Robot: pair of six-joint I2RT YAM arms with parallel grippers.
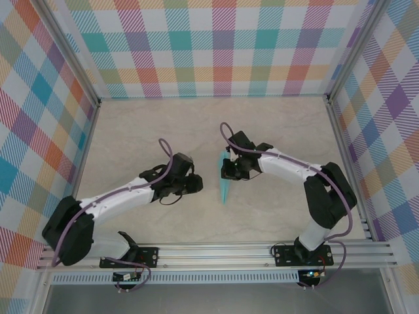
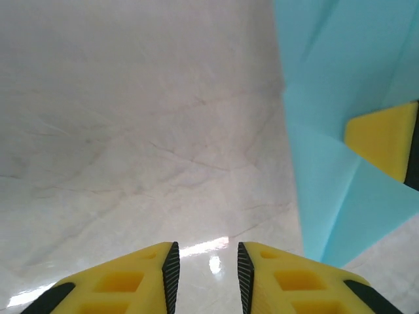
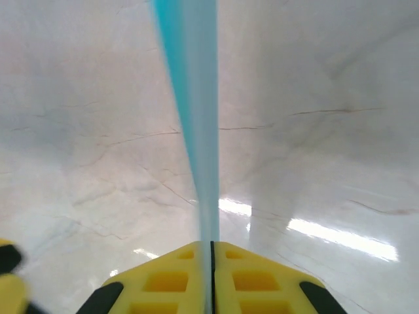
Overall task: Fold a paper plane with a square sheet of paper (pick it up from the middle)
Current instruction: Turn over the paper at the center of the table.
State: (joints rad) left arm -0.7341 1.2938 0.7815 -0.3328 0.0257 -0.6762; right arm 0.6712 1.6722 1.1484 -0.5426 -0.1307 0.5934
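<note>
Paper plane [image 2: 327,150]: smooth cyan creased dart | table [image 2: 131,131]: glossy, marbled beige

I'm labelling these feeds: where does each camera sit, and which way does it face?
Top external: above, behind, looking down at the table; left arm, right arm show.
Left wrist: faces past the open left gripper toward the paper plane.
Right wrist: faces along the right gripper, shut on the paper plane.
Shared: both wrist views see the paper plane and table.

Lab cell: plaid walls [image 1: 222,46], aluminium frame [image 1: 216,252]
</note>
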